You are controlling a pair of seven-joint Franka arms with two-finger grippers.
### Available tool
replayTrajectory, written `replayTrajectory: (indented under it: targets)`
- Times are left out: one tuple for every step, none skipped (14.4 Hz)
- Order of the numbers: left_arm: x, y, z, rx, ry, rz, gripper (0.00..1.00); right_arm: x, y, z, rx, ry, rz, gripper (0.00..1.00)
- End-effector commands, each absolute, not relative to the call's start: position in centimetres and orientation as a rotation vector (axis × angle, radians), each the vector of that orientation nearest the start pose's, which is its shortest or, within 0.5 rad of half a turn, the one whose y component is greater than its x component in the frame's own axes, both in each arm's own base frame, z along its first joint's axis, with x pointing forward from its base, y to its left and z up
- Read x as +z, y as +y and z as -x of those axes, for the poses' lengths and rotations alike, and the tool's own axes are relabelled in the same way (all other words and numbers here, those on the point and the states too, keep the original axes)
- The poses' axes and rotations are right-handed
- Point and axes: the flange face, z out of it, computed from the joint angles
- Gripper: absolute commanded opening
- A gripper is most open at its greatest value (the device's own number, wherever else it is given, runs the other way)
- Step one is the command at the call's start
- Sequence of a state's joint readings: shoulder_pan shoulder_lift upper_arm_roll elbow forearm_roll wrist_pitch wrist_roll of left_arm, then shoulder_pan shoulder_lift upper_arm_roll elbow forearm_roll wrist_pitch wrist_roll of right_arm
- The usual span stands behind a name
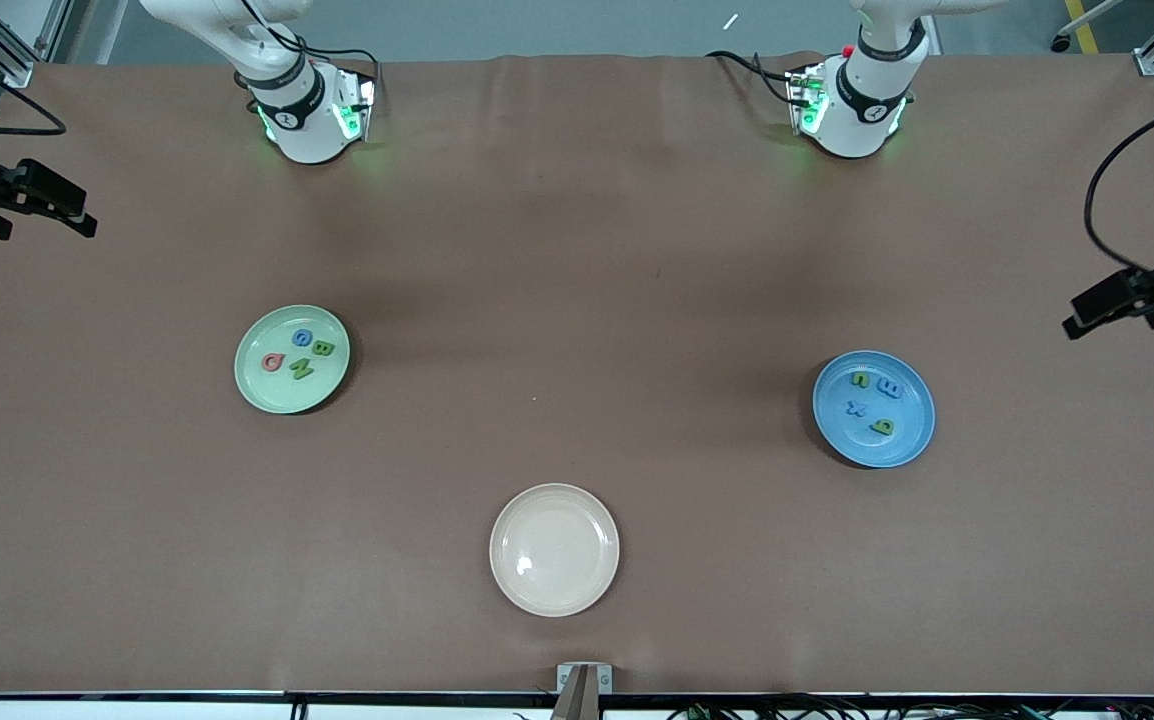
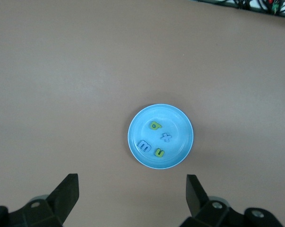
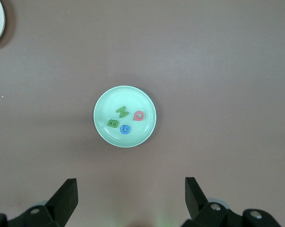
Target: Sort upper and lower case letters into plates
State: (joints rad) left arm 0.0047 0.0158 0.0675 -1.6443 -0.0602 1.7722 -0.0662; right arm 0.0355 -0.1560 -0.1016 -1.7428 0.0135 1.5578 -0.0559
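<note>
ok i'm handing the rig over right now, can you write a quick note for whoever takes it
Left gripper: open, holding nothing, up over the blue plate.
Right gripper: open, holding nothing, up over the mint green plate.
Blue plate, toward the left arm's end: four letters, q, x, m, u.
Mint green plate, toward the right arm's end: four letters, N, B, G and a pink one.
Cream-white plate, nearest the front camera: holds no letters.
Done: all eight letters sit in the two plates. Left: no loose letters visible.
</note>
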Motion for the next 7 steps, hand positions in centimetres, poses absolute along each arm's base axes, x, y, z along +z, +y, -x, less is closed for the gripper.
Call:
replayTrajectory:
  targets:
    - [60.41,2.41,-56.65,-0.193,-0.186,3.209,1.00,62.70,-3.34,-49.11,0.028,0.052,3.113,1.00]
    - [60.75,2.16,-56.50,-0.202,-0.178,3.210,1.00,62.70,-3.34,-49.11,0.028,0.049,3.113,1.00]
    - [60.92,2.24,-56.46,-0.207,-0.181,3.210,1.00,62.70,-3.34,-49.11,0.028,0.049,3.113,1.00]
    - [60.99,2.24,-56.46,-0.210,-0.180,3.209,1.00,62.70,-3.34,-49.11,0.028,0.049,3.113,1.00]
    - [60.68,2.33,-56.66,-0.205,-0.183,3.209,1.00,62.71,-3.36,-49.12,0.026,0.049,3.115,1.00]
    - [60.35,2.85,-56.81,-0.198,-0.198,3.206,1.00,62.71,-3.36,-49.12,0.026,0.049,3.115,1.00]
    - [60.20,2.86,-56.86,-0.195,-0.198,3.206,1.00,62.71,-3.36,-49.12,0.026,0.049,3.115,1.00]
